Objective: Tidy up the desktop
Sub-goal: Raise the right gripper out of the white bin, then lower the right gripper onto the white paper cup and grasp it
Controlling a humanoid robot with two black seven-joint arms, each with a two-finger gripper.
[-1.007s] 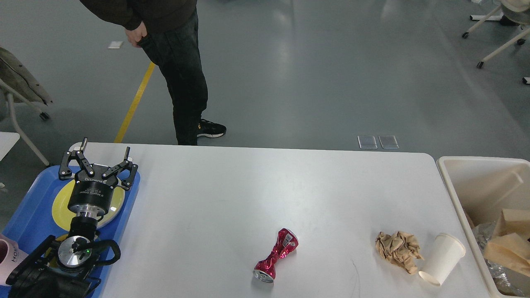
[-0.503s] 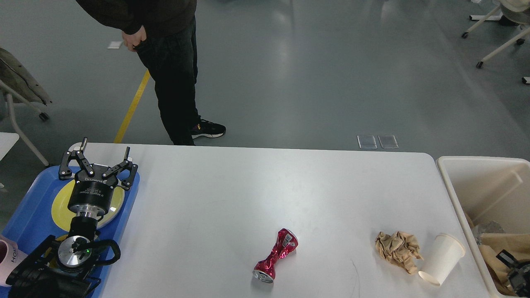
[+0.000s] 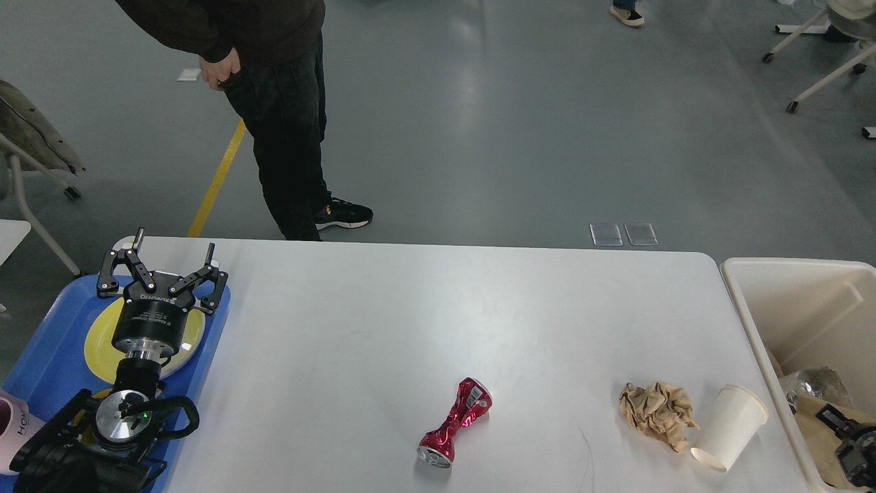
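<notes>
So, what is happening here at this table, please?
A robot is tidying the desktop. Its left end effector hangs open above a yellow plate on the blue tray, holding nothing. The right end effector is low over the cream bin; whether it is open cannot be told. A crushed can, a paper ball and a tipped cup lie on the table.

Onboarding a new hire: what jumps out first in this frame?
The crushed red can lying near the front edge of the white table, with a crumpled brown paper wad and a tipped white paper cup to its right. At far left, the left gripper hangs open over a yellow plate on a blue tray.
</notes>
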